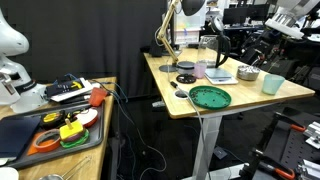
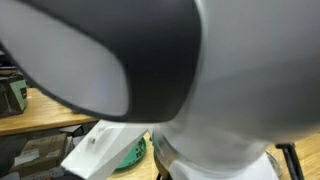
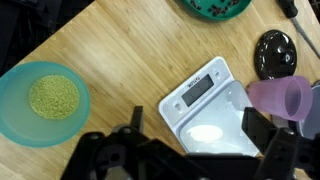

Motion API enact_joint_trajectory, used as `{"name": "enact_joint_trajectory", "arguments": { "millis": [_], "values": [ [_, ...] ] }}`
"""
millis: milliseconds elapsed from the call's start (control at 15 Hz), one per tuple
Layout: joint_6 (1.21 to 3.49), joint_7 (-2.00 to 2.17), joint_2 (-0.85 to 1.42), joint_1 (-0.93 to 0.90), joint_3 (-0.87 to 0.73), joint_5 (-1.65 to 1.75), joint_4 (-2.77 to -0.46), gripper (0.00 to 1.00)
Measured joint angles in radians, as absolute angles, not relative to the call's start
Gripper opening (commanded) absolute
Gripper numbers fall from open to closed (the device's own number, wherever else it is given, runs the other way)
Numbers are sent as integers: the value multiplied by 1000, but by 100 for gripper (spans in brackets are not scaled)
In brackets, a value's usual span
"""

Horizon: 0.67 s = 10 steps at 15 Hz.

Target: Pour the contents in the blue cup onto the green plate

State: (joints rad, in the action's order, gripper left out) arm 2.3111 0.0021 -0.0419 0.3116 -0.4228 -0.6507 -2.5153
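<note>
Teal plastic against pale wood: in an exterior view the cup (image 1: 272, 84) stands upright near one edge of the table (image 1: 240, 95). It is just beside a grey bowl (image 1: 247, 73) and well apart from the plate (image 1: 210, 97), which lies flat at the other edge. A clear jug (image 1: 208, 52) stands behind them. The arm is lost in the dark clutter above the table, so this view does not show the hand's state or what the cup holds.

In an exterior view the robot's body (image 2: 150, 60) sits blurred across the lens and blocks almost everything. Only a sliver of the plate (image 2: 133, 155) shows; the cup and hand are hidden.

The wrist view settles both. The gripper (image 3: 195, 125) has its jaws spread wide and empty, above a white scale (image 3: 205, 100). The cup (image 3: 20, 110) sits off to one side, seen from above, with the yellowish bits (image 3: 54, 97) heaped inside. The plate's rim (image 3: 215, 6) just clips the top edge, and a purple cup (image 3: 280, 97) and a black disc (image 3: 275, 52) lie on the far side.

This looks like the approach step, with nothing grasped or poured. The next move would be to shift across to the cup, come down with the jaws either side of its wall and close firmly. Then carry it level to the plate before tipping.
</note>
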Motion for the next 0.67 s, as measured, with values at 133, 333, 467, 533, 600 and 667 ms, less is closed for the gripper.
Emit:
{"name": "enact_joint_trajectory", "arguments": {
  "millis": [133, 333, 467, 533, 600, 667],
  "values": [
    [2315, 35, -28, 313, -423, -632, -2515, 100],
    [2320, 115, 8, 323, -424, -558, -2516, 100],
    [2326, 187, 21, 335, -426, -485, -2516, 100],
    [2328, 229, 21, 340, -427, -443, -2516, 100],
    [2330, 274, 19, 342, -426, -398, -2516, 100],
    [2331, 321, 13, 342, -426, -353, -2516, 100]
  ]
}}
